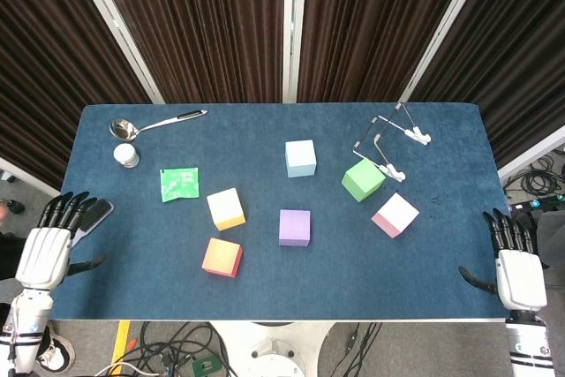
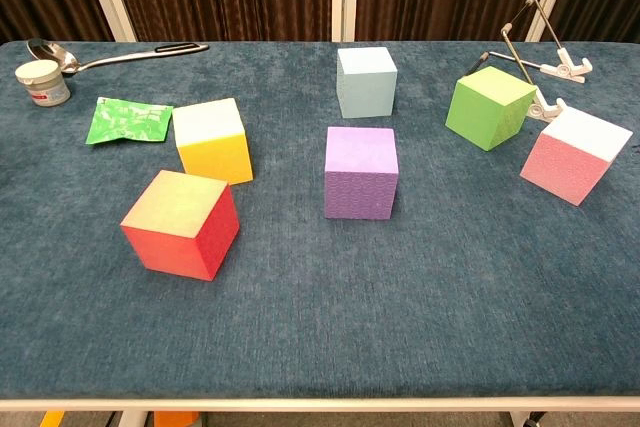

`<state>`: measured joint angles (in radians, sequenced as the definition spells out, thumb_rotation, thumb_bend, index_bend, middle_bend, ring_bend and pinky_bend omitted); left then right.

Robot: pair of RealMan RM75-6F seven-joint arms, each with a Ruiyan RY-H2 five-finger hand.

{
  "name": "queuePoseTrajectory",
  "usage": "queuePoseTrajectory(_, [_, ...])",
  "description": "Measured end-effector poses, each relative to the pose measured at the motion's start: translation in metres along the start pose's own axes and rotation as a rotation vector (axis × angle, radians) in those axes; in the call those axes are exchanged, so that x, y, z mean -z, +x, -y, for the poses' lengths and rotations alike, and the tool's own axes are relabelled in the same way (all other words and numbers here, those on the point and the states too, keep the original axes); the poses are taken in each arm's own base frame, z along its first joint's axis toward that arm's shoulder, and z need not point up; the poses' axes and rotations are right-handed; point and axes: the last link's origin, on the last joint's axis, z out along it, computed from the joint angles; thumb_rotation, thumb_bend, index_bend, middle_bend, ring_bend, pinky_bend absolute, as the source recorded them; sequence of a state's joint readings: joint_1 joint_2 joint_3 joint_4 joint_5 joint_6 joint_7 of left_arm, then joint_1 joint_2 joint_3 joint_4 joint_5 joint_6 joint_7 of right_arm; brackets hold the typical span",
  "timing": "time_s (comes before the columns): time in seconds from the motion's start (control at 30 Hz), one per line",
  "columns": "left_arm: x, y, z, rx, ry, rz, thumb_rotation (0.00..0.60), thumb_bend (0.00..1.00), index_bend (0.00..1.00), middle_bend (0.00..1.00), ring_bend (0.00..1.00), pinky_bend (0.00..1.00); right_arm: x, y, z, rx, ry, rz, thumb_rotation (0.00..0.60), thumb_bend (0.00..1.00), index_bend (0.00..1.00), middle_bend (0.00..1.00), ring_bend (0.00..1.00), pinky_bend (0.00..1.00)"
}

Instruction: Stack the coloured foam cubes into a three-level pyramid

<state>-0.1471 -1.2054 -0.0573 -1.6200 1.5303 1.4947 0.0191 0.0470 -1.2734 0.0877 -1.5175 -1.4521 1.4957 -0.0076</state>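
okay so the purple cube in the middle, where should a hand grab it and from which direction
Grip the purple cube across its two side faces, coming straight down from above. It sits flat and upright with open cloth all around, and the yellow cube and the pink cube stand well apart from it, so fingers should fit down both sides. It lies about midway between the left hand and the right hand.

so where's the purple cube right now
In the head view the purple cube sits near the table's middle, between the red cube and the pink cube.
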Motion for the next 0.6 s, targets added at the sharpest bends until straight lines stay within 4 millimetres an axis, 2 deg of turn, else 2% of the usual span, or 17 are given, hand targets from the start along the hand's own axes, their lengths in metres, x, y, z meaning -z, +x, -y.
queuePoseTrajectory(0.3, [-0.001,-0.002,0.000,0.007,0.000,0.007,0.600,0.00,0.15,0.09,0.00,0.08,-0.003,0.000,0.005,0.003,0.019,0.007,0.600,0.06,0.00,0.00,0.00,0.00])
queuePoseTrajectory(0.5, [-0.004,-0.005,0.002,0.020,0.003,0.013,0.600,0.00,0.15,0.09,0.00,0.08,-0.012,0.002,0.026,-0.017,0.097,0.046,0.600,0.07,0.00,0.00,0.00,0.00])
queuePoseTrajectory(0.6, [-0.002,-0.008,0.004,0.020,0.001,0.017,0.600,0.00,0.15,0.09,0.00,0.08,-0.022,0.003,0.044,-0.033,0.170,0.091,0.600,0.07,0.00,0.00,0.00,0.00])
